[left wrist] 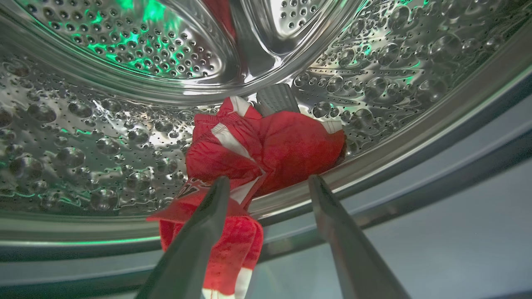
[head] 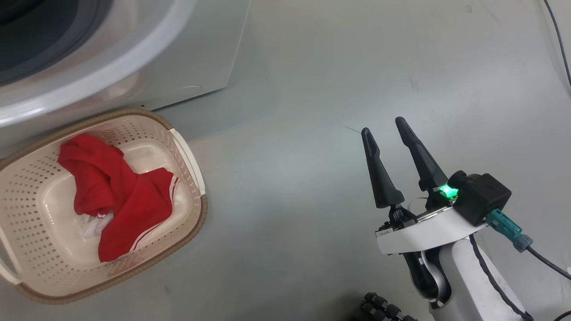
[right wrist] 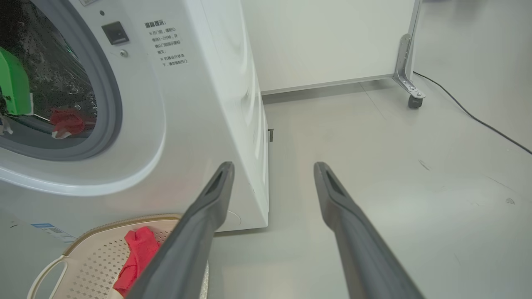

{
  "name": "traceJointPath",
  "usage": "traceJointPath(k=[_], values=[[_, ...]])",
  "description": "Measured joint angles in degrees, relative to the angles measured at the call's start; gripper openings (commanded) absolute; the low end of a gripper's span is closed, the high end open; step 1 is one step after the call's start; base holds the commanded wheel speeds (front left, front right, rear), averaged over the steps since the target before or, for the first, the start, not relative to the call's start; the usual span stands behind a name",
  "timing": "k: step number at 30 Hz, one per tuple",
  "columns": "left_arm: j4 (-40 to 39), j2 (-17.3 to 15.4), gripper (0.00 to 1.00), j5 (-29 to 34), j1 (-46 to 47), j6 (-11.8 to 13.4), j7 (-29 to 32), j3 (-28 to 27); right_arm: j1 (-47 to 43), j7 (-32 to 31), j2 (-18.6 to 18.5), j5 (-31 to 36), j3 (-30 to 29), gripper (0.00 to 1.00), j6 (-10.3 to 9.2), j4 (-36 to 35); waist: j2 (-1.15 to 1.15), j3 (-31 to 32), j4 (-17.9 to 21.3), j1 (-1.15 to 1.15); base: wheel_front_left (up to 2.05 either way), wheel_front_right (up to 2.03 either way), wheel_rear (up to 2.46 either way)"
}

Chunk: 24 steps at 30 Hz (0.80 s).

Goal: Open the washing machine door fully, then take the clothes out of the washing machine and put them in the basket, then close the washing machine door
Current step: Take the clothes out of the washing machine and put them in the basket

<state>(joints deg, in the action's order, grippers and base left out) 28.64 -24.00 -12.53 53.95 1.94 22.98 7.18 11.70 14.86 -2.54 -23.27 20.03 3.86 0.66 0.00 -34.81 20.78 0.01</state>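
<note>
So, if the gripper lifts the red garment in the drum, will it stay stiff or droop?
Probably floppy: the red garment lies crumpled, one part drooping over the drum rim, where it may drag. Likely light: the cloth looks thin.

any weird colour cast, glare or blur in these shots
Left wrist view: green glints and bright glare on the steel drum, left fingers soft up close. Head view: a green lamp glows by the right gripper. Right wrist view: even light, blurred right fingers.
</note>
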Motion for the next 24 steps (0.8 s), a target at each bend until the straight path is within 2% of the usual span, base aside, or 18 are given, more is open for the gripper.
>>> traceJointPath(k=[9, 18, 24], values=[[1.22, -2.96, 1.00, 2.49, 4.10, 0.02, 3.22, 0.30, 0.07, 0.00, 0.02, -1.36, -0.12, 1.00, -0.49, 0.03, 0.00, -1.56, 2.49, 0.00, 0.00, 0.00, 0.00], [4.54, -5.02, 1.00, 6.98, 4.56, 1.30, 7.69, 2.38, 1.05, 0.00, 0.08, -1.92, 0.26, 1.00, -0.99, 0.27, 0.00, -2.55, 2.96, 0.00, 0.00, 0.00, 0.00], [5.37, -6.04, 0.99, 7.69, 5.98, 1.89, 9.96, 2.14, 1.57, 0.00, 0.08, -2.31, 0.27, 1.00, -0.99, 0.25, 0.00, -2.74, 3.06, 0.00, 0.00, 0.00, 0.00]])
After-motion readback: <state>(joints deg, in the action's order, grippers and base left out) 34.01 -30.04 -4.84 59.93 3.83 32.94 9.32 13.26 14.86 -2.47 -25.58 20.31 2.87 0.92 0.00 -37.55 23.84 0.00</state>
